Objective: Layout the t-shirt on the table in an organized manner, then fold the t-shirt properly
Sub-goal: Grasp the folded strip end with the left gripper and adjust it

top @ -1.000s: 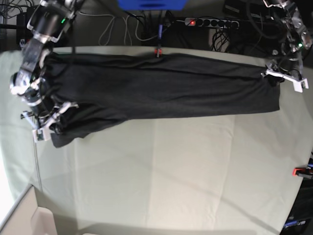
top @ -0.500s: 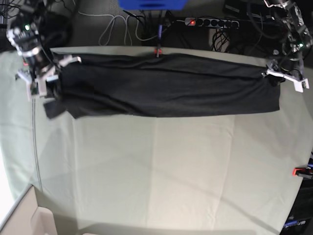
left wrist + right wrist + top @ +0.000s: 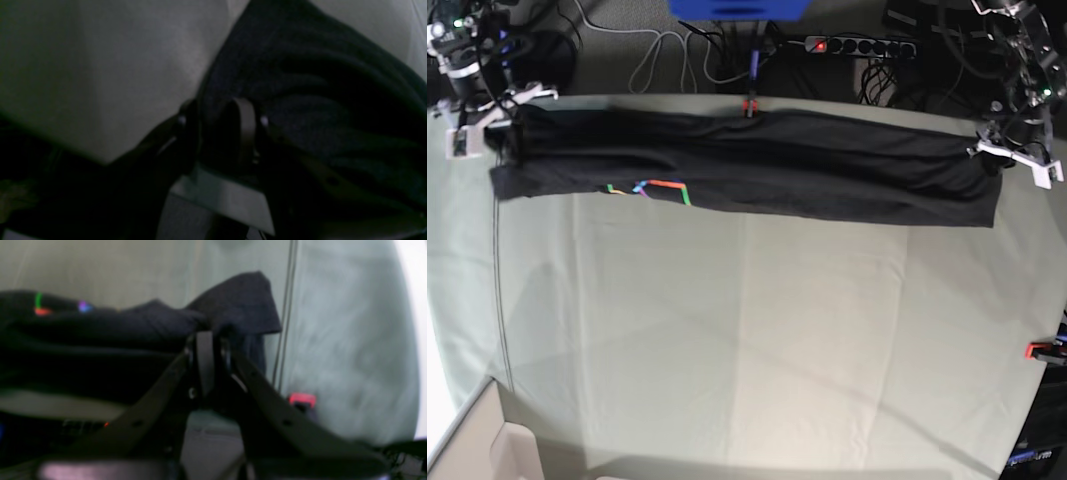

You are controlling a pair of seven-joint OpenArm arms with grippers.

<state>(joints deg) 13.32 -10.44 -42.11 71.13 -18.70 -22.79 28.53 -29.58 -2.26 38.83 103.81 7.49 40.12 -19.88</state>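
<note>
In the base view's upper left corner, the right gripper point(image 3: 489, 118) has its fingers pressed together on the end of the t-shirt point(image 3: 757, 165); the right wrist view shows the two fingers point(image 3: 204, 353) nipping a bunched fold of the black cloth. From there the t-shirt stretches as a long, narrow black band across the top of the frame, along the far edge of the table point(image 3: 757, 340). A short run of rainbow-coloured print point(image 3: 649, 188) shows at the band's lower edge, left of centre. A small red clamp point(image 3: 749, 104) sits at the table's far edge, near the middle. At the upper right, the left gripper point(image 3: 994, 155) is at the other end; the left wrist view shows its fingers point(image 3: 243, 130) part open, with dark cloth between them. Another red clamp point(image 3: 1039, 350) sits at the right edge of the frame.
</note>
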